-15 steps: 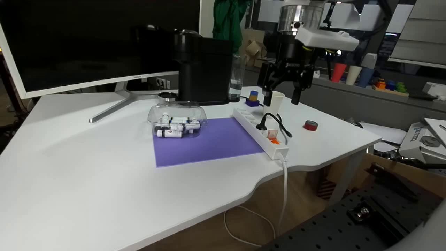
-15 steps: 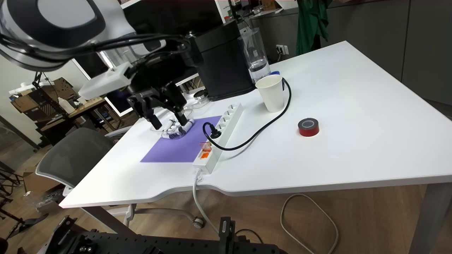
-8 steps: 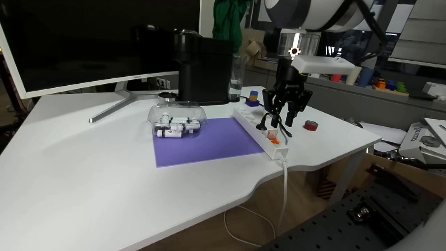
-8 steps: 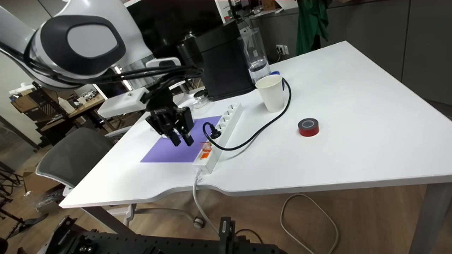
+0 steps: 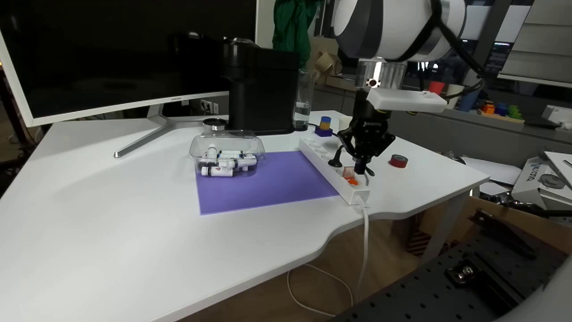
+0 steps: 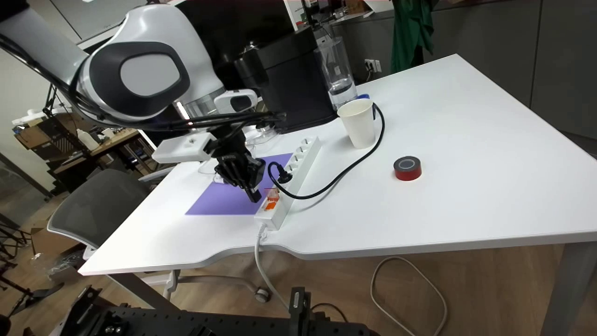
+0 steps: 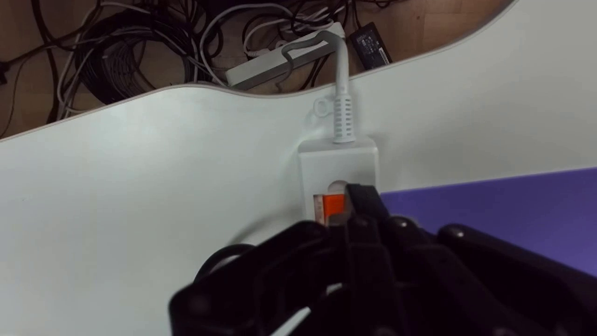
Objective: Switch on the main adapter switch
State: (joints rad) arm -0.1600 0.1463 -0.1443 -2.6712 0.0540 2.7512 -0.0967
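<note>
The main adapter, a white power strip point(image 5: 359, 197), lies on the table in both exterior views, a black plug point(image 6: 285, 177) in one socket. Its orange-red main adapter switch point(image 6: 270, 205) sits near the corded end, beneath a raised see-through reddish cover point(image 5: 349, 172). The wrist view shows part of that switch point(image 7: 333, 204); the rest is behind the fingertips. My gripper point(image 5: 360, 166) points down over this end, its fingers together with nothing visible between them. In an exterior view a small gap appears between the gripper point(image 6: 254, 195) and the switch; contact is not visible.
A purple mat point(image 5: 268, 183) lies beside the strip, with a clear tub of small bottles point(image 5: 228, 156) on its far corner. A black cord point(image 6: 345, 175) loops past a paper cup point(image 6: 358, 123). A tape roll point(image 6: 407, 168) stands apart. The table's curved edge is close.
The gripper has come down toward the corded end of the strip, and its fingers have gone from wide apart to together. The strip and the other objects have not moved.
</note>
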